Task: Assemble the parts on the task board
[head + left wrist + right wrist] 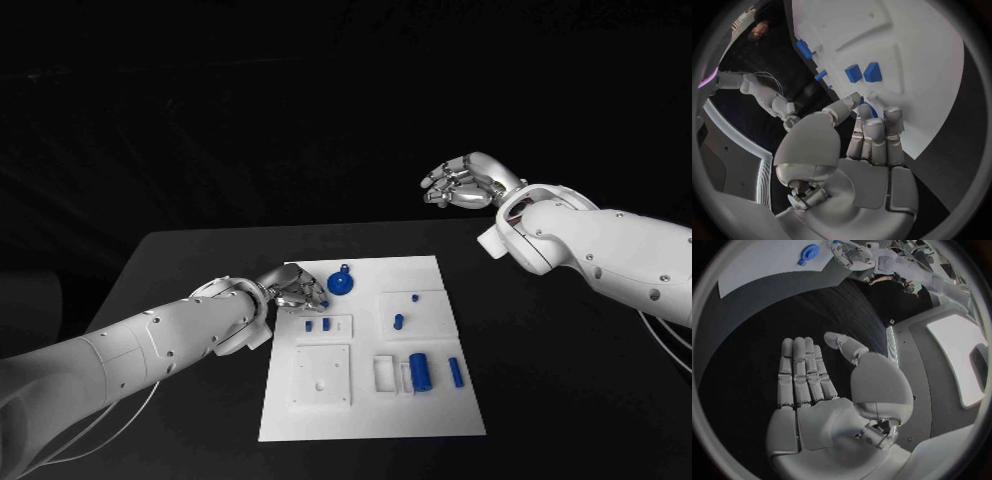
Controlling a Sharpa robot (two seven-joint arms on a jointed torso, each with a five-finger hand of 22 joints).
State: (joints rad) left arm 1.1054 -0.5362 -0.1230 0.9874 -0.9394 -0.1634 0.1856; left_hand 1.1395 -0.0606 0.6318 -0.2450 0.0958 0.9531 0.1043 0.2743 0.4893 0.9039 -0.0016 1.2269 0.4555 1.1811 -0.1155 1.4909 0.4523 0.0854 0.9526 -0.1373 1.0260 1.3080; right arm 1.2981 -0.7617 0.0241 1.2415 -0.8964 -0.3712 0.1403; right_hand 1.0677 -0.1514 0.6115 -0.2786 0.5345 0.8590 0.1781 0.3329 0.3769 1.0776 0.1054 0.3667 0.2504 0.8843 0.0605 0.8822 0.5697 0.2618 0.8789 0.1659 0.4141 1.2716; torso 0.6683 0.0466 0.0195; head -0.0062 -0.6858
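Head view, one task board (372,400), right hand (464,182) fingers apart, left hand (296,288) unclear.

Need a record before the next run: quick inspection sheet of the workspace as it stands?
Surface: black table, bare round the white board.
Job's things: round blue part at the board's far edge; small blue pieces in a recess; blue cylinder and a thin blue bar near the board's near right.
Clutter: nothing seen.
Hands: left hand at the board's far left corner, fingertips against the board beside the round part, grip unclear; right hand raised beyond the table, flat and holding nothing in its wrist view.
Cables: thin wires hang under the right arm.
Surroundings: dark.
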